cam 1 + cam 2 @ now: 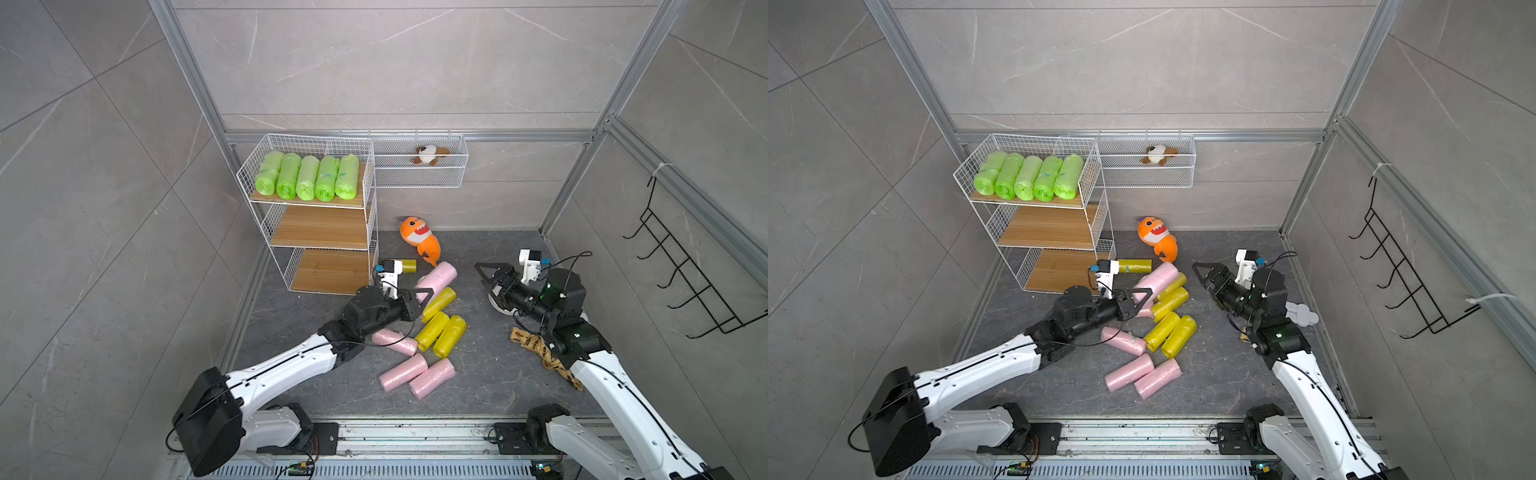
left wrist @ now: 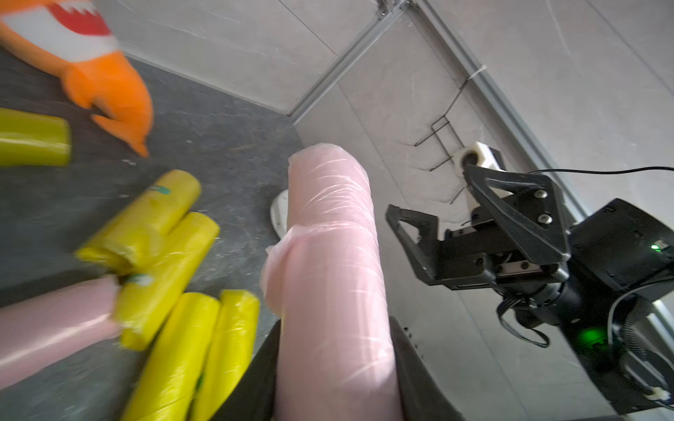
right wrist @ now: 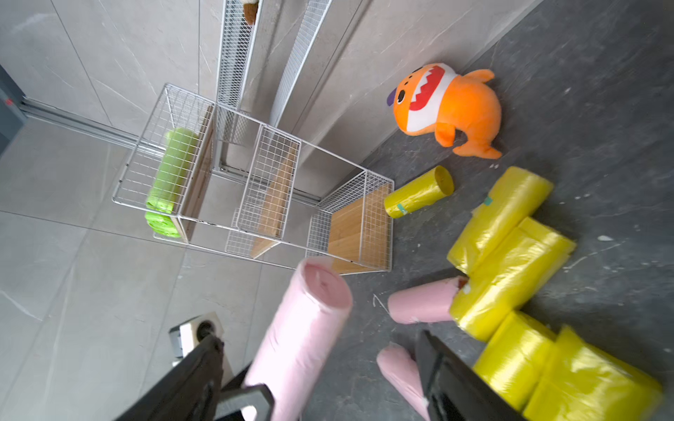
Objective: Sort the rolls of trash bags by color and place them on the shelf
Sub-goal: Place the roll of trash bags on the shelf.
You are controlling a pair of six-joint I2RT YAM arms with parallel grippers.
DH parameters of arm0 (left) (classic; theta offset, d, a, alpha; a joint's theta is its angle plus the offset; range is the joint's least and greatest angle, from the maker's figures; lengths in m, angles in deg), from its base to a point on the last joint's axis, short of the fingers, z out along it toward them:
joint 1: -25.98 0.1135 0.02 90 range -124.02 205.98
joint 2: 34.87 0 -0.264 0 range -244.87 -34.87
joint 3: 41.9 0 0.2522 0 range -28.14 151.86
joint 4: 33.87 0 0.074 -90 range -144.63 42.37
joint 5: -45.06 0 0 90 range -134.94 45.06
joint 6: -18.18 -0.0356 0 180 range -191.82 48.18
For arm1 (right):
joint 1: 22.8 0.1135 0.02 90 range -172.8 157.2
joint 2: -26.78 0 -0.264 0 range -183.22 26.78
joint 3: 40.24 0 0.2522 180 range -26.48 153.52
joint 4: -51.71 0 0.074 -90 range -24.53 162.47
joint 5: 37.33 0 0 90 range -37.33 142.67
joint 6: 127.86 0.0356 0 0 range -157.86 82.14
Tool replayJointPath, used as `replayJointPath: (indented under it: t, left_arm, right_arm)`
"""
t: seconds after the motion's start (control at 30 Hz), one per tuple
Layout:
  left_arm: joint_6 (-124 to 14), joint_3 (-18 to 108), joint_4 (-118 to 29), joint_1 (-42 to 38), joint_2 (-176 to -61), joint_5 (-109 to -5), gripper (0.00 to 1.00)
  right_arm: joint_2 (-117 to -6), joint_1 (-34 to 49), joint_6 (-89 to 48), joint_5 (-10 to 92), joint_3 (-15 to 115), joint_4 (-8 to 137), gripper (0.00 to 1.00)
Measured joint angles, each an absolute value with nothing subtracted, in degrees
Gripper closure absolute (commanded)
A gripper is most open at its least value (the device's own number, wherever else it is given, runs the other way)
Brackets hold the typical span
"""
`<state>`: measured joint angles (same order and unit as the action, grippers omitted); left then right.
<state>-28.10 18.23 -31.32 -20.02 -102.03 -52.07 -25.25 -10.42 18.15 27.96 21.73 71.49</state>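
Note:
My left gripper (image 1: 419, 297) (image 2: 333, 364) is shut on a pale pink roll (image 1: 438, 275) (image 2: 332, 255), which sticks out past its jaws above the floor. My right gripper (image 1: 485, 275) (image 3: 315, 346) stands open just right of that roll's far end, with its fingers (image 3: 204, 350) clear of the roll. Several lime green rolls (image 1: 307, 178) fill the top tier of the shelf (image 1: 324, 226). The two lower boards are bare. Several yellow rolls (image 1: 440, 328) and more pink rolls (image 1: 403, 372) lie on the floor.
An orange plush shark (image 1: 419, 239) lies behind the pile. One yellow roll (image 1: 409, 266) rests by the shelf's bottom tier. A wall basket (image 1: 453, 174) holds a plush dog. A brown cloth (image 1: 536, 349) lies under my right arm. A black hook rack (image 1: 685, 286) hangs on the right wall.

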Motion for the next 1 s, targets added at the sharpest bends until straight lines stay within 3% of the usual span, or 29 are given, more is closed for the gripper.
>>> replayJointPath:
  t: [0.23,0.53,0.83,1.0]
  left_arm:
    - [-39.24,20.85,-54.47,-8.56,-89.39,-50.72,0.8]
    - [-50.76,32.44,-76.41,-7.73,-84.63,-35.33,0.81]
    - [-62.89,37.79,-78.31,-6.16,-84.76,-17.47,0.83]
    - [-72.25,38.36,-73.31,-1.0,-90.31,-14.96,0.84]
  right_arm:
    - [-26.41,-10.42,12.12,28.92,22.97,76.34,0.13]
    - [-30.63,-10.42,9.8,28.03,24.13,77.28,0.13]
    - [-32.27,-10.42,8.77,27.04,24.29,77.28,0.13]
    - [-32.27,-10.42,8.53,26.28,24.55,77.26,0.13]
